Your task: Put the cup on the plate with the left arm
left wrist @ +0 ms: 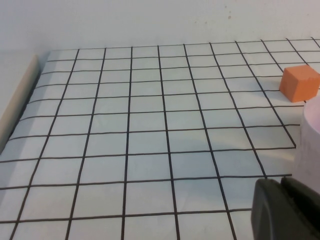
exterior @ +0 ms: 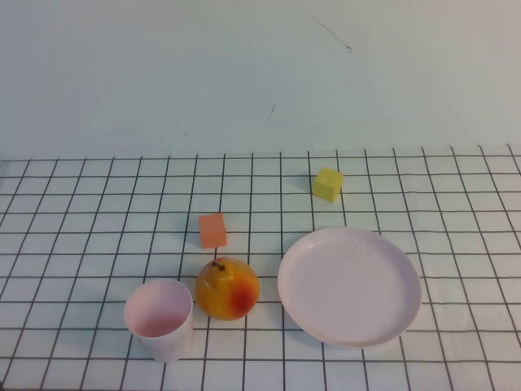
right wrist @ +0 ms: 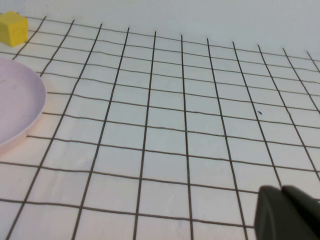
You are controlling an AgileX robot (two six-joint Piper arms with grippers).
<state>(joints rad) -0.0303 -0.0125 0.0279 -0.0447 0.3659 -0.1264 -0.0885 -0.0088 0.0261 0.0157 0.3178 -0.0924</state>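
The pale pink cup (exterior: pixel 159 318) stands upright and empty at the front left of the gridded table. The large pale pink plate (exterior: pixel 348 285) lies empty to its right, with a pear between them. Neither arm shows in the high view. In the left wrist view my left gripper (left wrist: pixel 280 183) is shut and empty, well above the cloth, with the cup's side (left wrist: pixel 312 131) just beyond it. In the right wrist view my right gripper (right wrist: pixel 280 193) is shut and empty, well away from the plate's rim (right wrist: pixel 30 107).
A yellow-orange pear (exterior: pixel 227 288) stands between the cup and the plate. An orange block (exterior: pixel 212 230) lies behind the pear and shows in the left wrist view (left wrist: pixel 299 82). A yellow block (exterior: pixel 328 184) lies behind the plate and shows in the right wrist view (right wrist: pixel 12 28).
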